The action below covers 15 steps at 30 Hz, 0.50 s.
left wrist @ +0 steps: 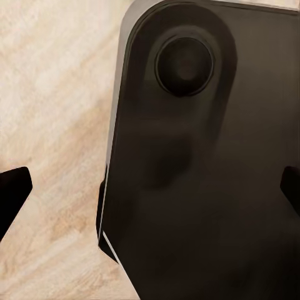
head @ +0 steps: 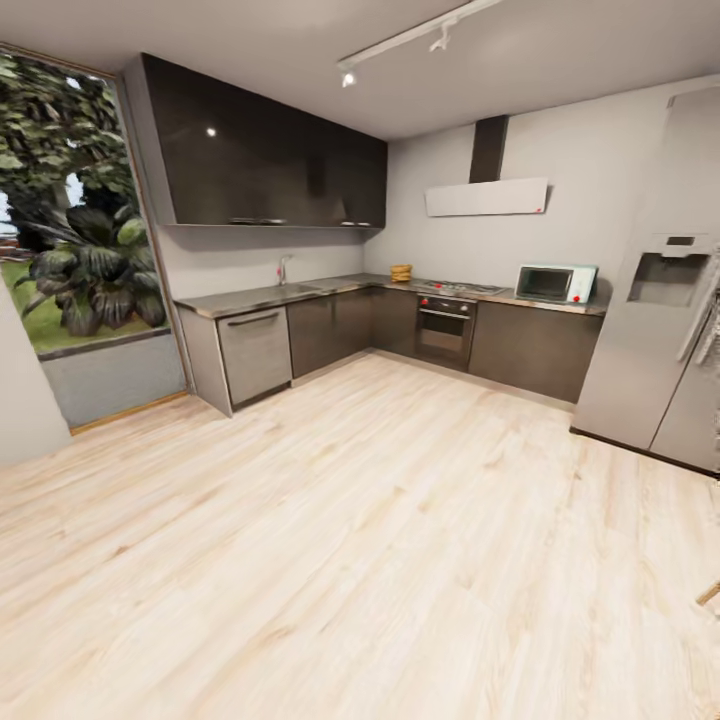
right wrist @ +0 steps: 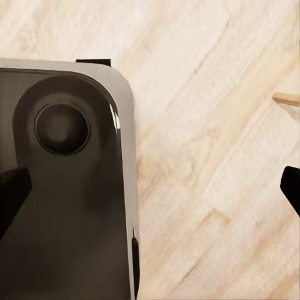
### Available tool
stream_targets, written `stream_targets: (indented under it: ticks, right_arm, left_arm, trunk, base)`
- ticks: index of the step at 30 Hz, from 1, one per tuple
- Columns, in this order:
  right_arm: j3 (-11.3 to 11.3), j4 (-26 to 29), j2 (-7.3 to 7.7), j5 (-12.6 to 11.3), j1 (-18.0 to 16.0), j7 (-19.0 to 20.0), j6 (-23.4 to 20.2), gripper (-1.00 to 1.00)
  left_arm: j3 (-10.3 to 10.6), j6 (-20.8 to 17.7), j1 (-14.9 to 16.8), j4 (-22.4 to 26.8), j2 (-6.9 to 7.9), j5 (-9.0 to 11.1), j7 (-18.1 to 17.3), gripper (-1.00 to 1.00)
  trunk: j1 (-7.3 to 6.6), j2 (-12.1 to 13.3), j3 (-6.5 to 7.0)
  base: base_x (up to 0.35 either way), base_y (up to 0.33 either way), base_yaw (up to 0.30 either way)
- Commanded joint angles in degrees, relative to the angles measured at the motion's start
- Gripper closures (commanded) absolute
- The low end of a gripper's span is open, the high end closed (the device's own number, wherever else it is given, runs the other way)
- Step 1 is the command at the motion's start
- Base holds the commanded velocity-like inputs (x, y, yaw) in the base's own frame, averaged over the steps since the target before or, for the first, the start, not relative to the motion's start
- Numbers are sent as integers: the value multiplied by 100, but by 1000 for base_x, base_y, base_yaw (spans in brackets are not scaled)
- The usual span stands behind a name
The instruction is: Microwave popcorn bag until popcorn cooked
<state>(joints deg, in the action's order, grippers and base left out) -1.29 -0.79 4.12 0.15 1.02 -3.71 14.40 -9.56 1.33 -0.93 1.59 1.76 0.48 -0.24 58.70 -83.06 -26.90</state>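
one small boxy pale mint-blue microwave (head: 556, 283) with a dark glass door stands on the long glossy grey steel countertop (head: 300, 293). one squat mustard-tan popcorn bag (head: 401, 272) sits on the same countertop, well apart from the microwave, beyond the gas hob (head: 457, 288). between bag and microwave, below the hob, is one built-in steel oven (head: 445, 331). one tall silver fridge (head: 660, 300) stands just beside the microwave's end of the countertop. the popcorn itself is too small to tell.

the head view gives the whole kitchen across a pale wood plank floor (head: 350, 540). the wrist views give my dark rounded base plate (left wrist: 206, 175) over that floor.

my left gripper (left wrist: 150, 190) stands wide, dark fingertips (left wrist: 12, 187) at opposite picture edges, holding nothing. my right gripper (right wrist: 150, 187) is equally wide and touches nothing.
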Motion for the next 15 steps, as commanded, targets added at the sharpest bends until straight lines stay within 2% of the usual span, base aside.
stream_targets:
  ticks: [1, 6, 15]
  right_arm:
    - [-11, -9, 0, 2, 0, -7, 28, -100]
    - [-11, -9, 1, 2, -1, -7, 28, -100]
    - [-12, -9, -1, 2, 0, -9, 28, -100]
  left_arm:
    - [-28, 8, -4, 8, -1, 5, -3, -100]
    - [-28, 8, -4, 8, -1, 5, -3, -100]
    - [-28, 8, -4, 8, -1, 5, -3, -100]
  trunk:
    - [3, -2, -3]
    - [3, -2, -3]
    - [3, -2, -3]
  base:
    - [242, 0, -246]
    - [239, 0, -204]
    - [230, 0, -46]
